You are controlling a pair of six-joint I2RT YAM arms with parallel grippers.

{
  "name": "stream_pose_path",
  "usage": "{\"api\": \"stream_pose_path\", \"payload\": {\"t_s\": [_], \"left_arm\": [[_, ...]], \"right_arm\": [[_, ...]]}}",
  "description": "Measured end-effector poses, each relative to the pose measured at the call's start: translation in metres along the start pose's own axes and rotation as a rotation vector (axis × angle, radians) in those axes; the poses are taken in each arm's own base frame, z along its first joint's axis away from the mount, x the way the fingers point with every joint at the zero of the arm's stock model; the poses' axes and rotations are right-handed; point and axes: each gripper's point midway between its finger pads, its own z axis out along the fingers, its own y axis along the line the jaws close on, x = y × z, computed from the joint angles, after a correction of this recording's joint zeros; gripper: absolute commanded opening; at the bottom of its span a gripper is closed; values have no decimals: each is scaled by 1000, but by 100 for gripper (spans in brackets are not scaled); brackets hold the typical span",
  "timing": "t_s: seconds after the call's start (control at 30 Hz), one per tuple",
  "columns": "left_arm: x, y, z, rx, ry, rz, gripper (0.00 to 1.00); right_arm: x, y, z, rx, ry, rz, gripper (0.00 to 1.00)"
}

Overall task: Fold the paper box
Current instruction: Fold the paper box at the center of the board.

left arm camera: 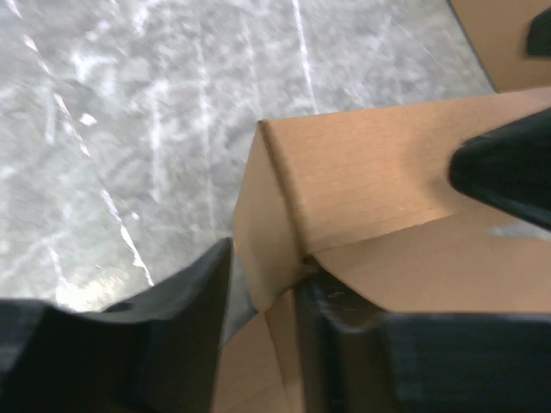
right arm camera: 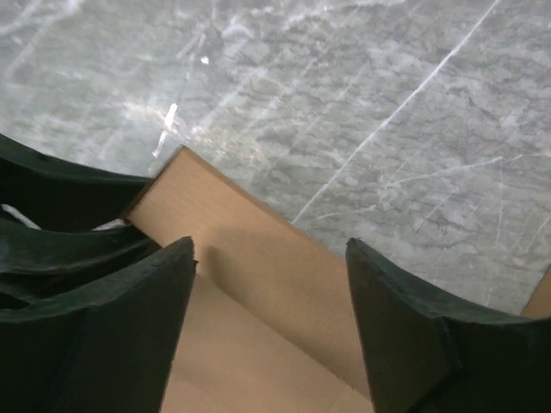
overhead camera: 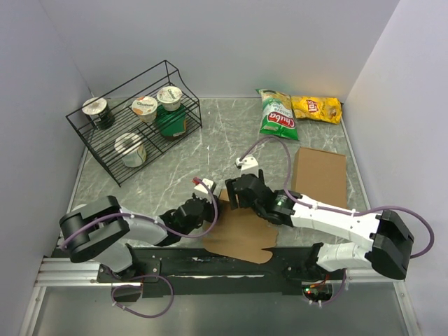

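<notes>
Paper box (overhead camera: 241, 238) lies on table (overhead camera: 224, 133), left of slab (overhead camera: 320, 175).

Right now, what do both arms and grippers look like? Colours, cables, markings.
Left arm and right arm: white shells, bulky black joint housings, purple cables looping alongside. Left gripper and right gripper: black, two matte tapered fingers each. Small green spot near right wrist; red connector by left wrist.
</notes>
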Motion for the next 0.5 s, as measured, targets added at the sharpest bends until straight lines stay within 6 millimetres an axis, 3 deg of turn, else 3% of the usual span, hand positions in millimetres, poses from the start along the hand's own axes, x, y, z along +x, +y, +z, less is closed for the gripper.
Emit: {"api": "stream_pose_path", "payload": {"t_s": [0.23,0.5], "left_arm": [[-14,17,8,-150,-59,42,18],[-42,55,-5,-360,-115,122,16]], "right_arm": [[-46,6,-19,-41,-38,77,88],[-95,-13,-39,-125,-67,294,88]]}}
